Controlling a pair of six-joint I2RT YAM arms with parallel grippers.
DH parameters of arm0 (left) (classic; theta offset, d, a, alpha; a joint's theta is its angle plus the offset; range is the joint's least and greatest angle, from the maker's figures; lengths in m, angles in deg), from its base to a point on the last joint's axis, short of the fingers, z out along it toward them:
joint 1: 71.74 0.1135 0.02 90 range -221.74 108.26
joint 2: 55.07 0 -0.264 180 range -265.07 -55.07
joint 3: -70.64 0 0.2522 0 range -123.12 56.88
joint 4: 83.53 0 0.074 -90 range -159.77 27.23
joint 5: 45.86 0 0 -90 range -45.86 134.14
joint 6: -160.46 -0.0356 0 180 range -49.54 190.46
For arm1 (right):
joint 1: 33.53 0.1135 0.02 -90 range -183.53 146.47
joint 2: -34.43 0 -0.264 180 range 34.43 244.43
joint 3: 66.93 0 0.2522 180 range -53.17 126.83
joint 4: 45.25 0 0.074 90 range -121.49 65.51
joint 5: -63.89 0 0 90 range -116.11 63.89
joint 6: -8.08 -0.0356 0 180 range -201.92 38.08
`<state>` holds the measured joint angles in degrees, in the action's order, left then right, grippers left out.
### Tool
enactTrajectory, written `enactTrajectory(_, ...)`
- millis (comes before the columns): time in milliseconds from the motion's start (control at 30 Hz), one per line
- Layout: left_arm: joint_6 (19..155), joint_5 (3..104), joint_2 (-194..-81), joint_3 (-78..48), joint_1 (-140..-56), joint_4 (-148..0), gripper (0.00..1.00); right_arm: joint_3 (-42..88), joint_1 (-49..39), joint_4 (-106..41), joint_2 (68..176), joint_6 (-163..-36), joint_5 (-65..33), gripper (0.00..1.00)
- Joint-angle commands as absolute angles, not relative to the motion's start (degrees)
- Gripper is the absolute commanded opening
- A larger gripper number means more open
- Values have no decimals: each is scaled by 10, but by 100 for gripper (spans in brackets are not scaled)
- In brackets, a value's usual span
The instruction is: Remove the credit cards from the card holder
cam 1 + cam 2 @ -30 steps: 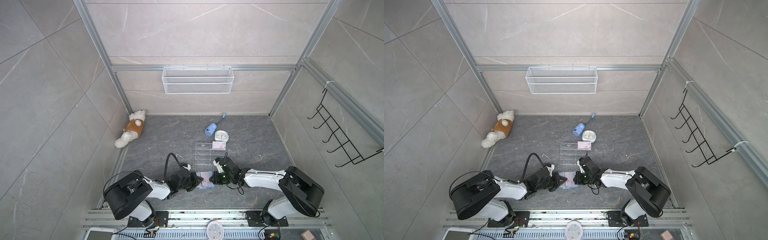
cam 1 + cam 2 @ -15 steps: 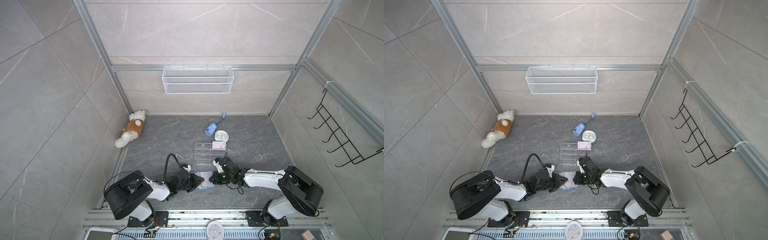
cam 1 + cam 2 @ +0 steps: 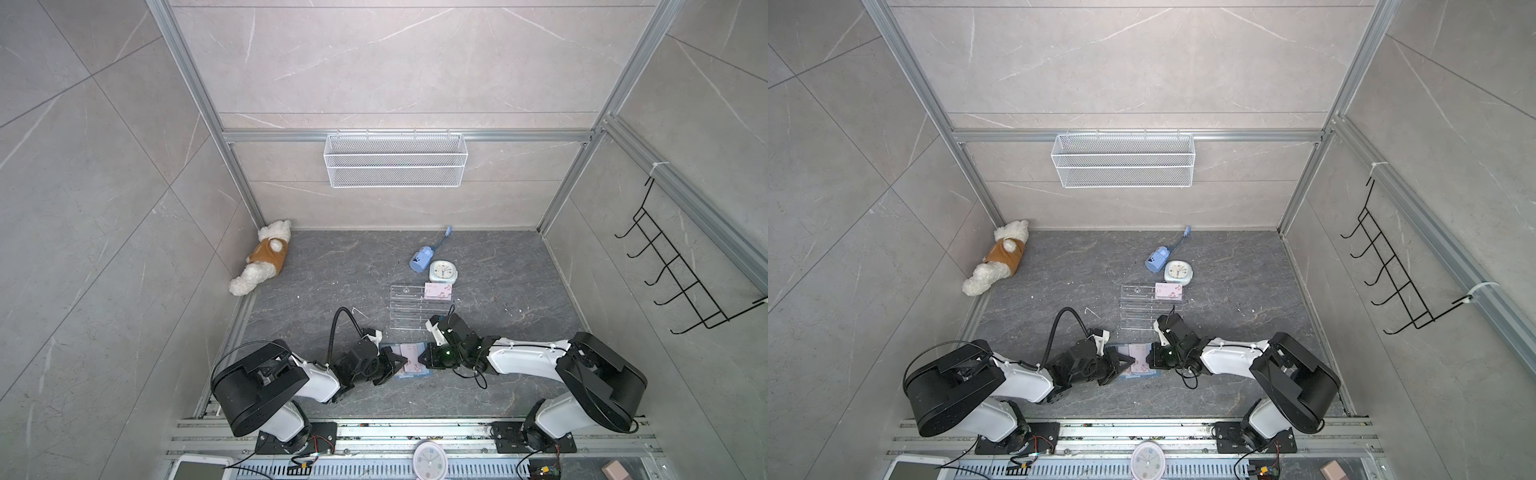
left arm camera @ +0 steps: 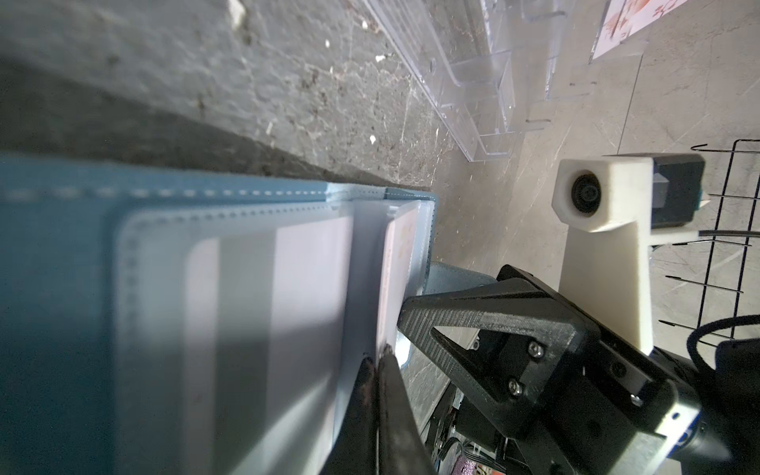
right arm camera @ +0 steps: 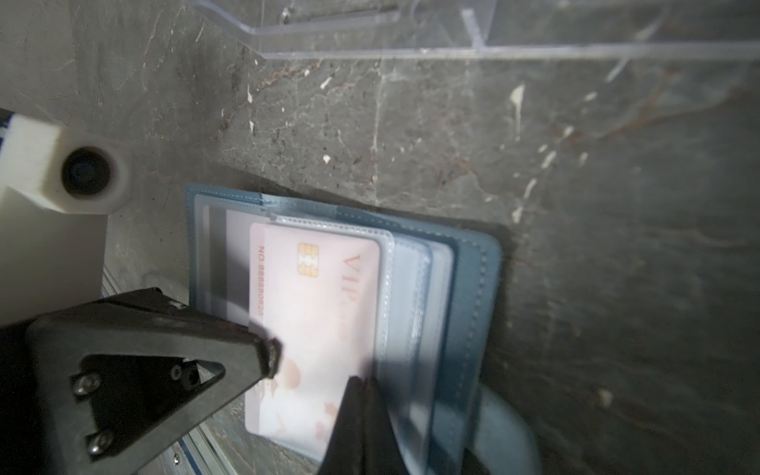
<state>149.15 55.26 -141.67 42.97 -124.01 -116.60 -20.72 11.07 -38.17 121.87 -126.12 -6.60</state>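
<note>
The dusty-blue card holder [image 3: 415, 375] lies open on the floor between both arms; in the right wrist view the card holder [image 5: 473, 288] shows clear sleeves. A pink-white credit card [image 5: 316, 296] marked VIP sticks partway out of a sleeve. My left gripper [image 4: 376, 362] is shut on that card's edge [image 4: 395, 267], and its fingertip [image 5: 263, 353] overlaps the card. My right gripper [image 5: 362, 384] is shut, its tips pressing down on the sleeve beside the card. In both top views the two grippers [image 3: 402, 362] [image 3: 423, 359] meet over the holder [image 3: 1142, 375].
A clear acrylic rack [image 3: 411, 307] stands just behind the holder, with another pink card [image 3: 438, 291] in its back tier. Behind it are a small clock [image 3: 443, 272] and a blue item [image 3: 420, 257]. A teddy [image 3: 264, 262] lies far left. A wire basket [image 3: 395, 160] hangs on the back wall.
The left gripper has stayed almost in place at the card. The right arm has stayed put.
</note>
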Motion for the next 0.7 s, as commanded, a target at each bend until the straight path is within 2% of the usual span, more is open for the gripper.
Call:
enactTrajectory(0, 1473, 564, -1406, 437, -1244, -1159, 0, -216, 112, -355, 1236, -1268, -73, 3)
enactTrajectory(100, 1469, 558, -1394, 444, -1244, -1145, 1, -218, 112, -354, 1236, -1268, -72, 3)
enactTrajectory(233, 1469, 558, -1384, 448, -1244, -1147, 19, -218, 112, -353, 1236, -1269, -72, 3)
enactTrajectory(300, 1467, 560, -1381, 446, -1244, -1151, 22, -217, 112, -353, 1237, -1268, -72, 3)
enactTrajectory(533, 1465, 576, -1397, 440, -1246, -1175, 21, -218, 112, -356, 1239, -1271, -71, 3)
enactTrajectory(667, 1464, 590, -1411, 438, -1247, -1199, 15, -218, 112, -356, 1239, -1270, -71, 2)
